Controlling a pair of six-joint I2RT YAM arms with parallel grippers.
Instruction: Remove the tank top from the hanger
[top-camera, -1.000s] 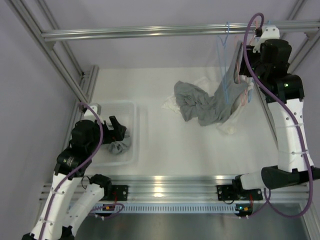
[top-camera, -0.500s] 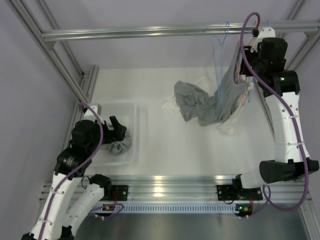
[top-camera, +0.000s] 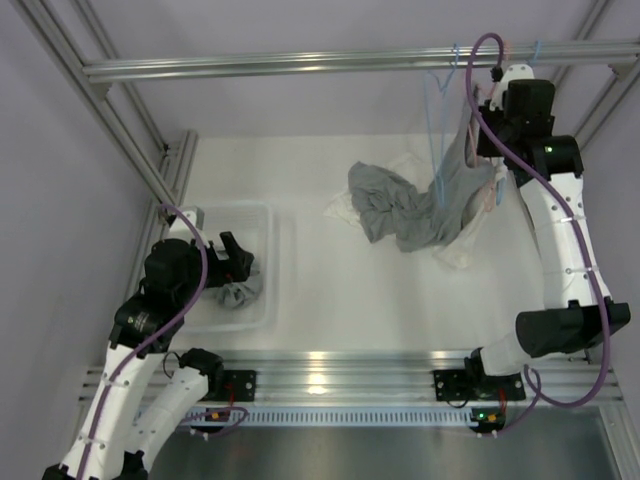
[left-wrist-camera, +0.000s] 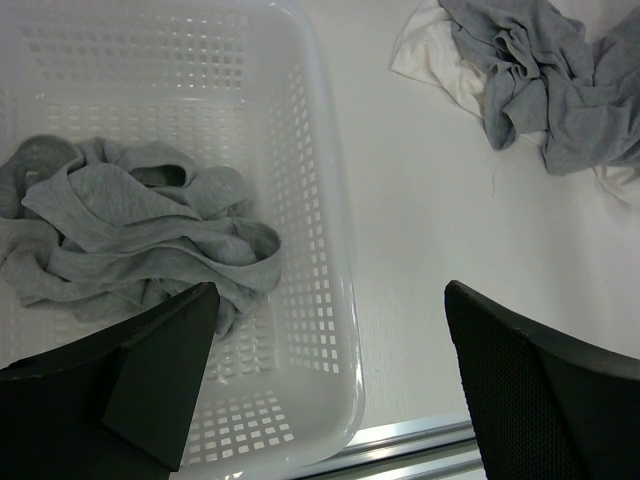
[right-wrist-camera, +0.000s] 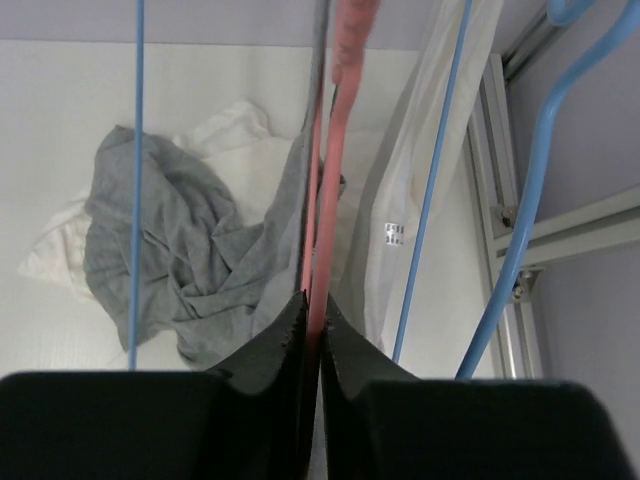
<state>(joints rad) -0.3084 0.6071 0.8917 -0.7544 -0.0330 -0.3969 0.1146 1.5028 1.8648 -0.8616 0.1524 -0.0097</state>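
One basket (top-camera: 271, 268), two blue hangers (right-wrist-camera: 137, 150), one pink hanger (right-wrist-camera: 342, 90)

White arms (top-camera: 570, 250), black joints (top-camera: 168, 268), purple cables (top-camera: 204, 272).

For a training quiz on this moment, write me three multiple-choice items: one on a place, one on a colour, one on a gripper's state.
1. Where does the grey garment below the left gripper lie?
A. in the white basket
B. over the top rail
C. on the bare table

2. What colour is the hanger clamped in the right gripper?
A. green
B. pink
C. black

3. How does the left gripper stand?
A. shut on the garment
B. shut on the basket's rim
C. open

Key:
1 A: the left wrist view shows the garment inside the basket's walls.
2 B: a pink strip runs up out of the shut gripper.
3 C: its jaws stand wide apart and hold nothing.
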